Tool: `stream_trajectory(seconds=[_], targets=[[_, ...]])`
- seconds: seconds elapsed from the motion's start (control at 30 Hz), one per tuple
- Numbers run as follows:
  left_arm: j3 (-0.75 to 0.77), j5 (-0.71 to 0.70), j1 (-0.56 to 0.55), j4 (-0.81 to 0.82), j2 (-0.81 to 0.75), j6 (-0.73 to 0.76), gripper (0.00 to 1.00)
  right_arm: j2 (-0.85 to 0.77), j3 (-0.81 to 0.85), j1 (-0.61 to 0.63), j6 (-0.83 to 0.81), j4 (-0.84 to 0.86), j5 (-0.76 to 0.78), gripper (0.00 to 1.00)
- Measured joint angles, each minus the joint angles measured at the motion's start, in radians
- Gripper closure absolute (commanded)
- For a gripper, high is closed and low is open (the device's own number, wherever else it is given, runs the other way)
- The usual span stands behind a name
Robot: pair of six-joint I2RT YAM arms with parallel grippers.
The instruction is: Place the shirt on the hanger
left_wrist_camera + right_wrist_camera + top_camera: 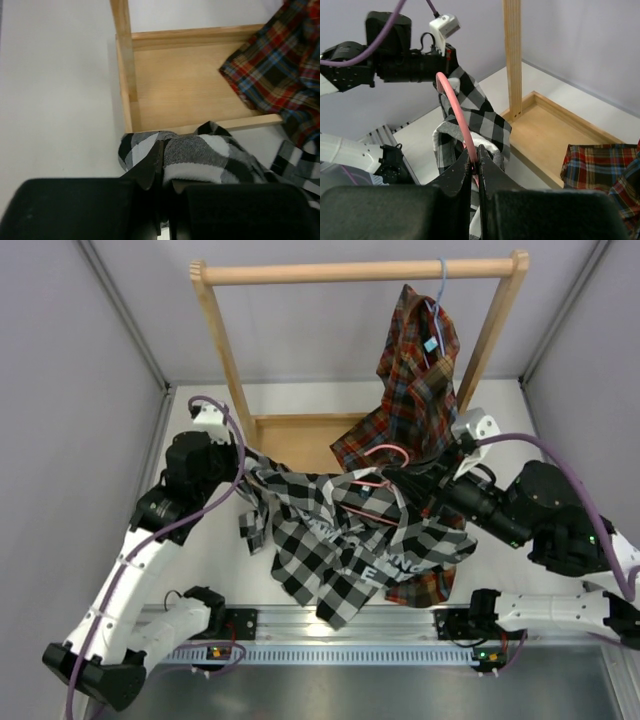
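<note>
The black-and-white check shirt (340,540) hangs bunched between my two grippers above the table. My left gripper (240,462) is shut on a fold of the shirt (200,155) at its left end. My right gripper (425,475) is shut on the pink wire hanger (456,114), whose wire runs up from the fingers through the shirt cloth (480,120). In the top view the pink hanger (385,452) shows partly above the shirt's collar area; the rest is hidden in cloth.
A wooden rack (360,272) with a tray base (185,85) stands at the back. A red, orange and blue plaid shirt (415,380) hangs from it on a light blue hanger (440,285); its hem shows in the wrist views (280,70) (605,165). Grey walls close both sides.
</note>
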Motion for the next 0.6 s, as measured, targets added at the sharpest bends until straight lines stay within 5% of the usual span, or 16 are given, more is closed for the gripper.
stream_trajectory(seconds=[0.17,0.2,0.23,0.27,0.33,0.6], targets=[[0.052,0.105,0.001,-0.010,-0.091,0.020,0.94,0.063,0.000,0.000,-0.001,0.023,0.010,1.00],[0.083,0.119,0.001,-0.015,-0.094,0.027,0.82,0.074,0.000,0.000,-0.001,0.027,0.012,1.00],[0.123,0.127,0.001,-0.029,-0.092,0.035,0.49,0.085,0.000,0.000,-0.001,0.031,0.015,1.00],[0.161,0.126,0.001,-0.037,-0.087,0.039,0.29,0.093,0.000,0.000,0.000,0.033,0.019,1.00],[0.212,0.105,0.001,-0.050,-0.075,0.040,0.04,0.100,0.000,0.000,0.003,0.035,0.039,1.00],[0.290,0.002,0.002,-0.159,-0.068,0.042,0.02,0.077,0.000,0.000,0.011,0.054,0.133,1.00]])
